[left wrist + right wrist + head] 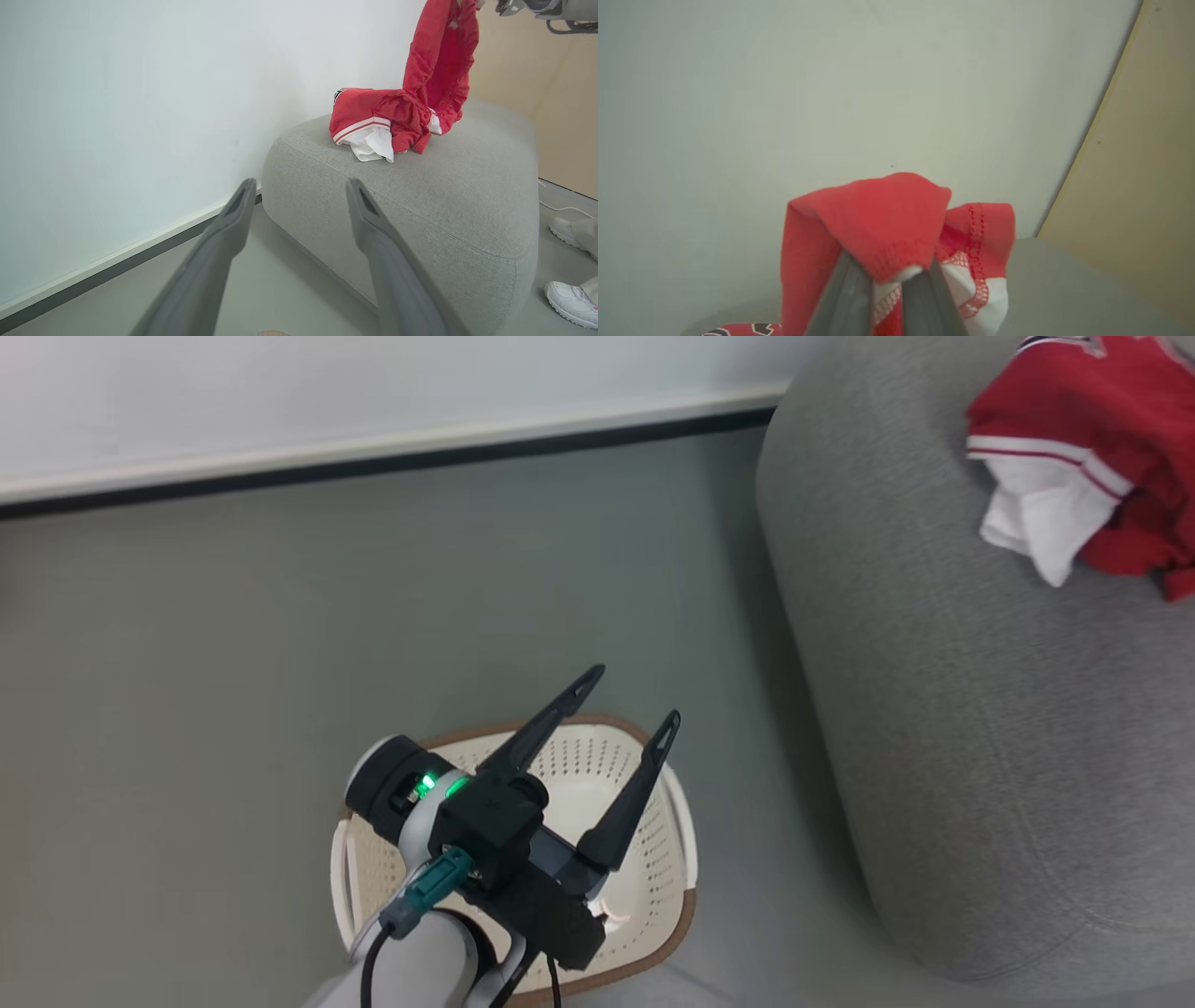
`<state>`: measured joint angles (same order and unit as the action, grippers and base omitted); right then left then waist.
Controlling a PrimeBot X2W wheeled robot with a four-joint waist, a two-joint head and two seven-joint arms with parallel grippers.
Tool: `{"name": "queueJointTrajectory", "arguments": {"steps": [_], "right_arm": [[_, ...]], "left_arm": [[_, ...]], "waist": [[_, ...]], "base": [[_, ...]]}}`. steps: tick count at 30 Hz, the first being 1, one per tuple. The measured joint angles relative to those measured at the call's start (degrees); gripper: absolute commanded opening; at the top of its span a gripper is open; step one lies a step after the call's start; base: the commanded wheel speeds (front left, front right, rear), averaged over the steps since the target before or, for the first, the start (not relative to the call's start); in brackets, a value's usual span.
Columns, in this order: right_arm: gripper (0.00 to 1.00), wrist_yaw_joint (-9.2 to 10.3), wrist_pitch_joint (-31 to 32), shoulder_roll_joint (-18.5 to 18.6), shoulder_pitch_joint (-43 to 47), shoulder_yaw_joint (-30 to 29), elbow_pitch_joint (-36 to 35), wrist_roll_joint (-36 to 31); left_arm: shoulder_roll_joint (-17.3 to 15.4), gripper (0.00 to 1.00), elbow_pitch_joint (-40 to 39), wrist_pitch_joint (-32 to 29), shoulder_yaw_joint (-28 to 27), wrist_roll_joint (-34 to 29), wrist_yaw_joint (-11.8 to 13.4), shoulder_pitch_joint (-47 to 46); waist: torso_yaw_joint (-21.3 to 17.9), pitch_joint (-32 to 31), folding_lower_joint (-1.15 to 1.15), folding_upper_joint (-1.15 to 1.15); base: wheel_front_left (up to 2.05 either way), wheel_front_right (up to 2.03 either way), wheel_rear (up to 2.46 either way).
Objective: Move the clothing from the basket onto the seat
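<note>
The left gripper [636,693] hangs spread wide above the basket [607,756]; the right gripper [887,273] pinches red clothing [878,210] over the seat [444,196].

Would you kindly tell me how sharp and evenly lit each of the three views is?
Head view: soft even light, sharp, faint shadow on the floor beside the seat. Left wrist view: fingers of the left gripper blurred, clothing crisp. Right wrist view: hazy, the garment in the right gripper soft.

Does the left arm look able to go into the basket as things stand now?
Probably yes: the left tool is open over the basket, and nothing covers the basket's mouth.
</note>
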<state>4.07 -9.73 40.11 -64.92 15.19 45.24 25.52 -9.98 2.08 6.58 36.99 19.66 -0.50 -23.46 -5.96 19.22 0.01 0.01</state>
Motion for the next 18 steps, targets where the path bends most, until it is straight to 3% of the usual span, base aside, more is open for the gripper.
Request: {"name": "queueJointTrajectory", "arguments": {"steps": [6,11,17,18], "right_arm": [[0.0,-0.03,-0.41,-7.27,-0.16,3.68,4.13,-0.86],[0.0,-0.14,-0.42,-9.12,-0.16,4.69,6.99,-0.87],[0.0,-1.91,-1.02,-12.07,-0.34,6.36,10.05,-1.23],[0.22,-2.3,-1.07,-12.25,-0.36,6.68,10.57,-1.42]], "left_arm": [[-0.18,1.0,0.54,-0.01,-0.62,-0.07,-0.03,-1.9],[-0.41,1.0,0.81,-0.01,-0.93,-0.07,-0.04,-2.21],[-0.9,1.0,1.94,0.02,-1.68,-0.07,-0.01,-2.22],[-1.01,1.0,2.15,0.03,-1.77,-0.07,-0.01,-2.22]], "waist": [[2.27,4.03,0.01,0.01],[3.42,5.72,0.0,0.0],[3.66,6.76,0.0,0.0],[3.48,6.69,-0.01,0.0]], "base": [[0.0,0.0,0.0],[0.0,0.0,0.0],[0.0,0.0,0.0],[0.0,0.0,0.0]]}}
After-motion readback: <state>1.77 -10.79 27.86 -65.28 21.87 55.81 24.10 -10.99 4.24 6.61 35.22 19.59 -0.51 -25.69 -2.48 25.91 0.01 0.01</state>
